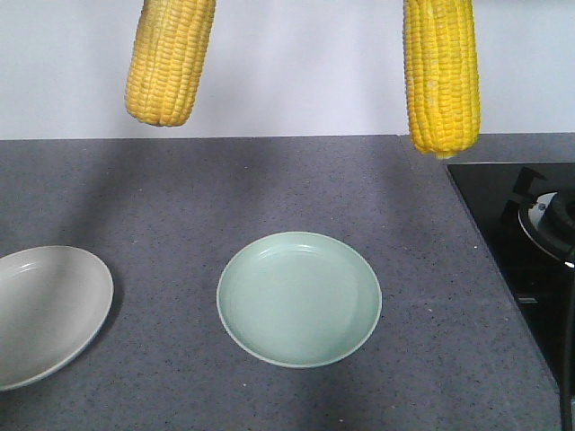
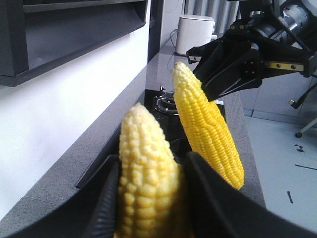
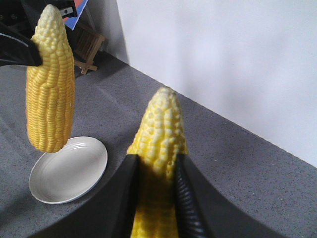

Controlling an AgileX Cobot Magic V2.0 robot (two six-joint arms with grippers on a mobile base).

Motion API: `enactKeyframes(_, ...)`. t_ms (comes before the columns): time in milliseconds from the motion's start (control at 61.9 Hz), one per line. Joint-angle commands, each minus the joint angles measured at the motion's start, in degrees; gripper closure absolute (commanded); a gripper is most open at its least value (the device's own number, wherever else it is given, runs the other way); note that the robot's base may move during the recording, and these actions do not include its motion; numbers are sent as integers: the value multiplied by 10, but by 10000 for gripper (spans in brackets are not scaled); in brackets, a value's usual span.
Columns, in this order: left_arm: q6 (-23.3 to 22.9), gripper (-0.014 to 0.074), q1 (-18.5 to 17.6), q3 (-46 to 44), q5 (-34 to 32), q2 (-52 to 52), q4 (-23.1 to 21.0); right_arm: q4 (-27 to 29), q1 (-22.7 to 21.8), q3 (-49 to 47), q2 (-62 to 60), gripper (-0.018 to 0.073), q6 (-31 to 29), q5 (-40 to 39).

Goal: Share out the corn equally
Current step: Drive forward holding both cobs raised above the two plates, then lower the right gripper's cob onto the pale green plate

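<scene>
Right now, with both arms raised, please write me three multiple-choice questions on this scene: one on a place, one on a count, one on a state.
1. Where does the green plate stand?
A. against the wall
B. on the grey counter, near the middle
C. in a sink

2. How many plates does the front view show?
A. one
B. four
C. two

3. The left cob and the right cob are:
A. held in the air
B. lying on plates
C. lying on the counter

Answers:
1 B: it sits flat on the counter, mid-frame.
2 C: the green plate and the white plate.
3 A: the left gripper and the right gripper each have their jaws clamped on one cob.
</scene>
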Motion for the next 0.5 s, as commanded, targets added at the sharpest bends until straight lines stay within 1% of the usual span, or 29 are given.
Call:
enactKeyframes(0,-14,603,-1,-13,-61,-29,2,33,-3,-17,-20,565,-3,14)
enactKeyframes(484,-14,603,-1,-13,-61,-29,2,33,-3,-17,-20,565,-3,14)
